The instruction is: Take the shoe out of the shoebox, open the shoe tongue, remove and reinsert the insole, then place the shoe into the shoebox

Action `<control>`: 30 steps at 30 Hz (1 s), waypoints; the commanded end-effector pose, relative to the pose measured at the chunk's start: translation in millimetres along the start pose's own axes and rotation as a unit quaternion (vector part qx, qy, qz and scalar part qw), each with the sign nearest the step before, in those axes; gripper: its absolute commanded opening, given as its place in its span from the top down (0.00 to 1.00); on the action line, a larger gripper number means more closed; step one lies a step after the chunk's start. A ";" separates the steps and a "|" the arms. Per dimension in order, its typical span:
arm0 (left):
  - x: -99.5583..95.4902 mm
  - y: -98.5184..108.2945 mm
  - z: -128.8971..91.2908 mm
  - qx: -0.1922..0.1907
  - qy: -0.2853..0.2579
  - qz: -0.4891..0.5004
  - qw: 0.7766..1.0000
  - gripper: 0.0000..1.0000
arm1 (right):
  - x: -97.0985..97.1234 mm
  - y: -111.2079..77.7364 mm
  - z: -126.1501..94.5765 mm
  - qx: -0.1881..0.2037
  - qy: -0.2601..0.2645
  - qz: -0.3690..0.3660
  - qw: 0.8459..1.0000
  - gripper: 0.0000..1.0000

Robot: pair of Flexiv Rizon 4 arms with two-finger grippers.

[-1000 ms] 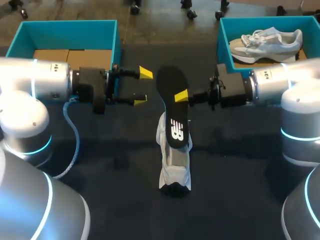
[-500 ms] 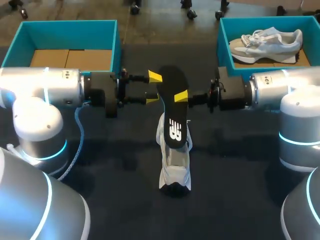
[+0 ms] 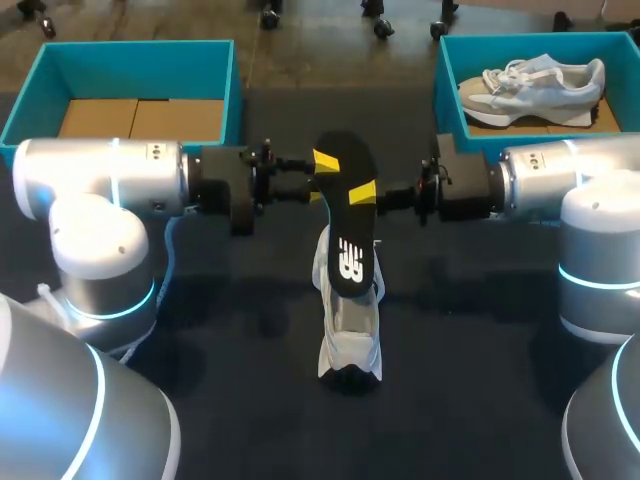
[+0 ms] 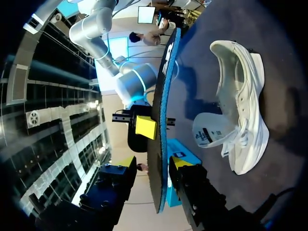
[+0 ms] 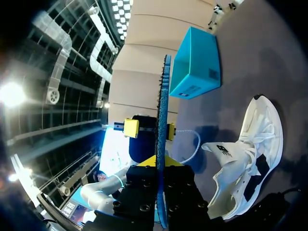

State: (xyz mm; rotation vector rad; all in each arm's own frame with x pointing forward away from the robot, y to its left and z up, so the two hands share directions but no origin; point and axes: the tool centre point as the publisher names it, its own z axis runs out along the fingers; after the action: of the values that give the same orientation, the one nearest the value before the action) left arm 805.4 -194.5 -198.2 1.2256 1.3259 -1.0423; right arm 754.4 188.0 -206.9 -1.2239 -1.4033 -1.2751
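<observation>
The insole (image 3: 345,200) stands upright at frame centre, its right edge clamped in the right pincer (image 3: 365,192). The left pincer (image 3: 321,178) straddles the left edge, wide. It looks light, thin and floppy, so grip near the rim. The shoe (image 3: 350,330) lies below on the worktop (image 3: 230,350).

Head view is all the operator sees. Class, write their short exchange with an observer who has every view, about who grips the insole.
Operator: Do the left fingers straddle the insole?
Observer: Yes. The right wrist view shows one yellow tip on each side of it.
Operator: Clamped?
Observer: No. There is a gap between one tip and the insole.
Operator: And the right fingers?
Observer: Both press it, one on each face.
</observation>
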 end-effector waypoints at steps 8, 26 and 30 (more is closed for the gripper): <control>3.8 -1.6 10.0 0.001 -0.012 0.002 1.000 0.61 | 0.0 0.0 1.7 0.000 -0.001 0.000 1.000 1.00; 7.0 -1.2 17.8 0.002 -0.011 0.001 1.000 1.00 | 0.0 0.0 1.7 0.000 -0.001 0.000 1.000 1.00; 6.2 -2.3 16.8 0.003 -0.012 0.003 1.000 1.00 | 0.0 0.0 1.7 0.000 -0.001 0.000 1.000 1.00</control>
State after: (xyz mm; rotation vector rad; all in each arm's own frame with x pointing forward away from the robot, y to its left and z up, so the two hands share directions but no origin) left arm 805.7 -209.4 -205.9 1.2174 1.3028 -1.0568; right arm 754.7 186.8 -206.3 -1.2264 -1.4050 -1.2731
